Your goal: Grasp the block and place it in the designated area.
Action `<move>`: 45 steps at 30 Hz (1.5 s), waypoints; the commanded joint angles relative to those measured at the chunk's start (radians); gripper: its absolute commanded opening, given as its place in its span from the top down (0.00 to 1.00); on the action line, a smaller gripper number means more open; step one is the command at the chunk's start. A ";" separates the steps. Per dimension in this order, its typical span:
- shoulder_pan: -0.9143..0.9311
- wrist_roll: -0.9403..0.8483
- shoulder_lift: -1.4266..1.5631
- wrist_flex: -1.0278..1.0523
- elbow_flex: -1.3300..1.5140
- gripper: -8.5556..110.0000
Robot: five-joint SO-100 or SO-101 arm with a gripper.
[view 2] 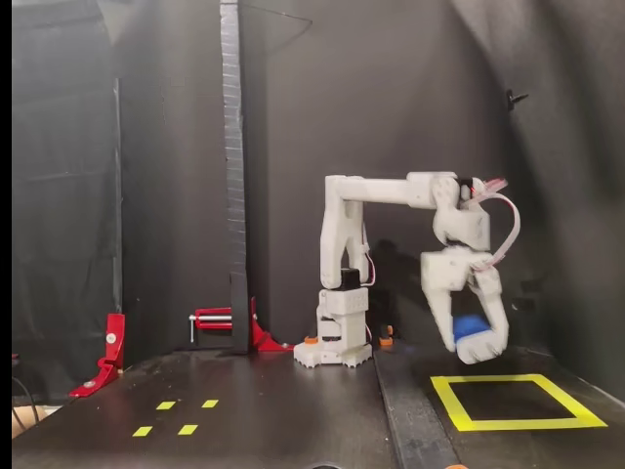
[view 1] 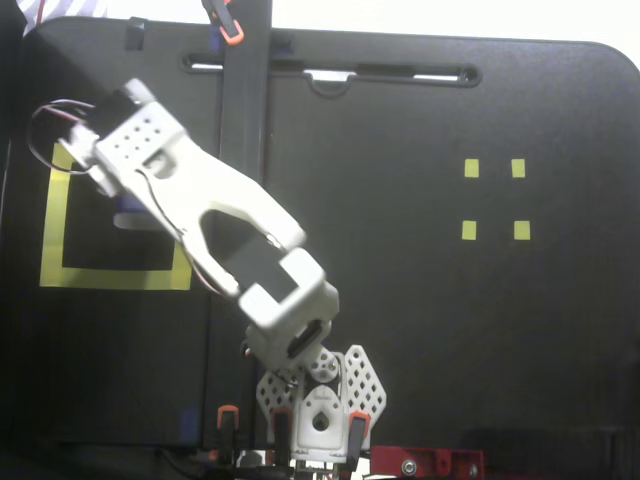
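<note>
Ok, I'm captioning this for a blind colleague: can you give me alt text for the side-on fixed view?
A white robot arm reaches to the right, its gripper holding a dark-blue block in the air above a square outline of yellow tape on the black table. Four tiny yellow squares sit at lower left.

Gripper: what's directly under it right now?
In the side fixed view, the gripper holds the blue block above the yellow tape square. From above, the arm covers the gripper, block and part of the square, so exact alignment is unclear.
</note>
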 commanded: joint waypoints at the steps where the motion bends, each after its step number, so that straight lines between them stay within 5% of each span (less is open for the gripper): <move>1: -0.011 0.020 -0.028 -0.018 -0.058 0.76; 32: -0.037 0.060 -0.325 -0.054 -0.153 0.75; 45: -0.037 0.044 -0.311 -0.034 -0.153 0.53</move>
